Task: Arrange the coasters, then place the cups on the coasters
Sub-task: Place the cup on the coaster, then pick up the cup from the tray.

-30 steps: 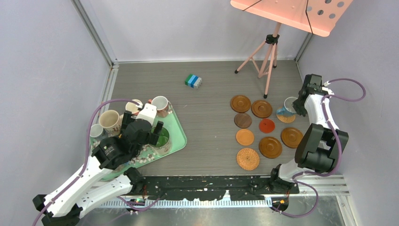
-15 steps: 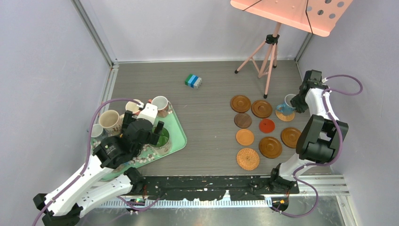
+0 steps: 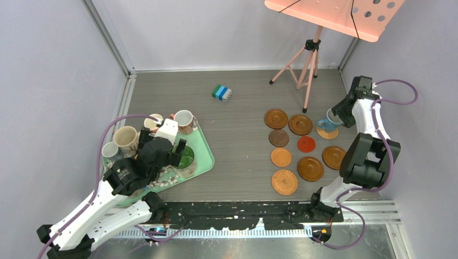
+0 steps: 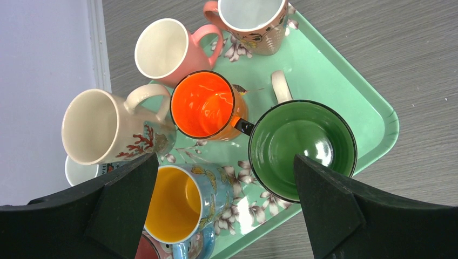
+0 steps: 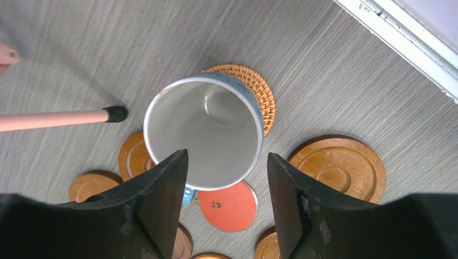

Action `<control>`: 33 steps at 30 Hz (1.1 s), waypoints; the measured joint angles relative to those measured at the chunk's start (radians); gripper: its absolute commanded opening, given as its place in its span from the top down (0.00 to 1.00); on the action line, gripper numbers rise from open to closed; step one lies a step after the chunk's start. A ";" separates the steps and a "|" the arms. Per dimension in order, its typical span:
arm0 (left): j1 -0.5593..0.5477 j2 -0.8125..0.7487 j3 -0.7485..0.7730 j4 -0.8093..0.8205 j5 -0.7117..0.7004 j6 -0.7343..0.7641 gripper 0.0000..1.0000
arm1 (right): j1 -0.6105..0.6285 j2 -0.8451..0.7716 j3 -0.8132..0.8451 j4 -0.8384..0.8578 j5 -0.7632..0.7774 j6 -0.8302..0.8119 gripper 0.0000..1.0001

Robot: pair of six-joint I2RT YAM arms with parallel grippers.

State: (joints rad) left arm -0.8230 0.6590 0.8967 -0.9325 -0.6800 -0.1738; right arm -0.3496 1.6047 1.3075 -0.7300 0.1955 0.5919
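Note:
A light blue cup [image 5: 204, 137], white inside, stands upright on a woven wicker coaster [image 5: 258, 91] at the right of the table. My right gripper [image 5: 227, 181] hovers just above it, open, one finger on each side of the rim and gripping nothing. Several wooden, tan and red-orange coasters [image 3: 306, 144] lie in a cluster to the cup's left, with a second wicker one [image 3: 284, 182] nearest me. My left gripper [image 4: 224, 162] hangs wide open over the mint tray [image 4: 335, 81], above the green-inside cup [image 4: 302, 148] and the yellow-inside cup [image 4: 173, 202]. The orange-inside [image 4: 208, 105], pink [image 4: 167, 48] and cream [image 4: 100, 127] cups crowd beside them.
A pink music stand [image 3: 309, 65] has its tripod feet just behind the coasters, and one leg [image 5: 54, 120] ends close to the light blue cup. A blue-green toy block [image 3: 222, 93] lies mid-table at the back. Walls stand close on the left and right.
My right gripper has opened and let go of the light blue cup, which now stands on the wicker coaster. The left arm has barely moved.

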 measured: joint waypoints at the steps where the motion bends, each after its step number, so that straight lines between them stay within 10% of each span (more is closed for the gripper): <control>1: 0.000 -0.005 0.000 0.000 0.000 0.000 0.00 | 0.000 -0.013 0.000 -0.001 -0.005 -0.010 0.34; 14: 0.000 -0.057 0.000 -0.003 0.023 -0.002 0.00 | 0.114 -0.297 -0.031 0.065 -0.209 -0.249 0.31; 33: 0.000 -0.145 0.000 0.000 0.035 -0.003 0.01 | 0.843 -0.471 -0.390 0.489 -0.144 -0.140 0.36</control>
State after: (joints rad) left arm -0.8230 0.5144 0.8967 -0.9325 -0.6445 -0.1768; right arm 0.4931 1.1339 0.9176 -0.2409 0.0517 0.4522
